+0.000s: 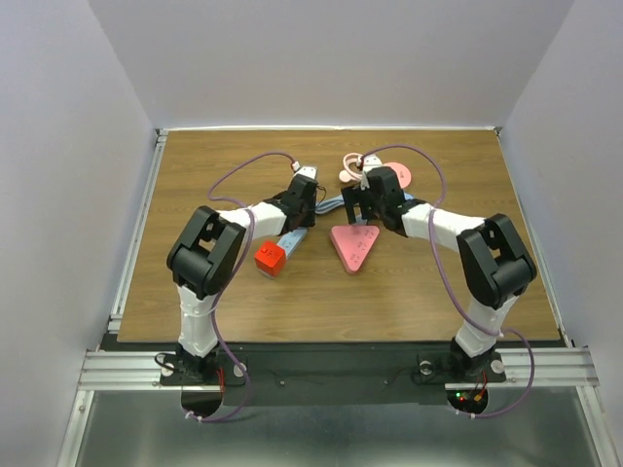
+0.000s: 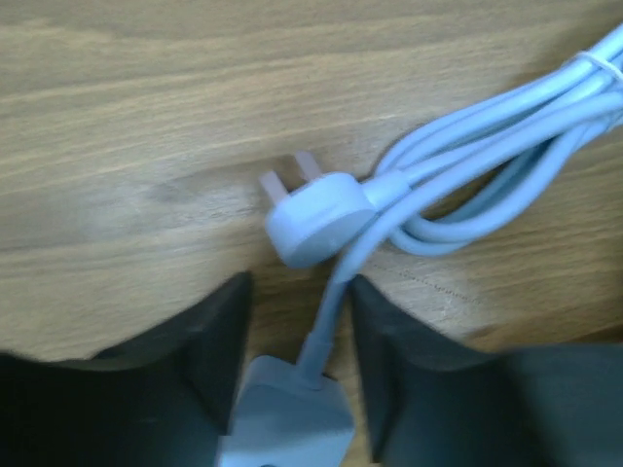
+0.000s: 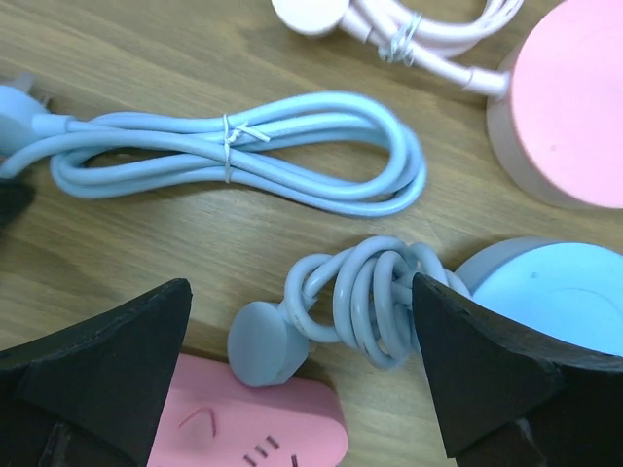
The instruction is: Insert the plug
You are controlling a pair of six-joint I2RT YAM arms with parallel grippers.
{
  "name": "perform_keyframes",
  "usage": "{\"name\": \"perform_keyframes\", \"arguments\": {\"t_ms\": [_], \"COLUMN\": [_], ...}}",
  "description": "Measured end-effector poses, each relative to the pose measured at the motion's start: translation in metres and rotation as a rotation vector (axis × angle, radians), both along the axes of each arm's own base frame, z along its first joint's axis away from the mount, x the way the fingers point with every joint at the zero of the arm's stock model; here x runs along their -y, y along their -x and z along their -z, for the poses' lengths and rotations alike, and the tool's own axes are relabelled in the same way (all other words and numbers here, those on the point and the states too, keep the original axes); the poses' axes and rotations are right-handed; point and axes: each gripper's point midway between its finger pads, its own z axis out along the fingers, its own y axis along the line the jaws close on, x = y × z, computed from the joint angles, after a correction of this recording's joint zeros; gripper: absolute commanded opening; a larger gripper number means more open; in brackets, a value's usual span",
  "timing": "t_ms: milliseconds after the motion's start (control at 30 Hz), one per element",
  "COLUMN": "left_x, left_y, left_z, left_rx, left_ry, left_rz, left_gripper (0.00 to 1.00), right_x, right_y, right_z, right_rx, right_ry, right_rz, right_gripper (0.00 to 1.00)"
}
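The blue plug (image 2: pixel 316 219) lies uninserted; the left gripper (image 2: pixel 300 292), half-closed, perhaps grips the cord's blue block (image 2: pixel 287 418); the right gripper (image 3: pixel 300 292) gapes wide, empty.

The left arm (image 1: pixel 209 253) stood bent at the elbow, its forearm reaching far and right toward the middle. The left gripper (image 2: pixel 297 292) pointed down, fingers partway apart. The right arm (image 1: pixel 492 258) mirrored it, reaching far and left. The right gripper (image 3: pixel 300 292) hung spread wide, gripping nothing.
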Motion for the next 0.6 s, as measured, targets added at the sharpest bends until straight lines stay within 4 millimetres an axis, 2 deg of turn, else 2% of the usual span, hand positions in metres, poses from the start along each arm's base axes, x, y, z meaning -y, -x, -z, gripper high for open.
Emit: {"name": "perform_keyframes", "arguments": {"t_ms": [67, 100, 167, 267, 333, 467, 600], "left_x": [0.003, 0.004, 0.003, 0.002, 0.001, -0.006, -0.030], "left_y": [-0.001, 0.000, 0.000, -0.001, -0.001, -0.005, -0.012], "left_z": [0.002, 0.002, 0.002, 0.002, 0.002, 0.002, 0.001], "left_rx": [0.002, 0.005, 0.012, 0.016, 0.017, 0.016, 0.017], "left_ry": [-0.009, -0.016, -0.032, -0.038, -0.041, -0.039, -0.033], "left_rz": [0.009, 0.015, 0.017, 0.013, 0.011, -0.014, -0.082], "left_gripper": [0.21, 0.11, 0.00, 0.00, 0.00, 0.00, 0.00], "right_x": [0.000, -0.001, -0.002, 0.000, 0.000, 0.013, 0.026], "right_y": [0.000, 0.000, -0.001, -0.001, -0.002, -0.008, -0.014], "right_z": [-0.014, -0.022, -0.044, -0.072, -0.082, -0.082, -0.076], "right_rx": [0.024, 0.038, 0.081, 0.134, 0.152, 0.146, 0.121], "right_ry": [-0.016, -0.025, -0.049, -0.076, -0.086, -0.090, -0.071], "right_rz": [0.001, 0.000, -0.003, -0.011, -0.019, -0.008, -0.007], "right_gripper": [1.00, 1.00, 1.00, 1.00, 1.00, 1.00, 1.00]}}
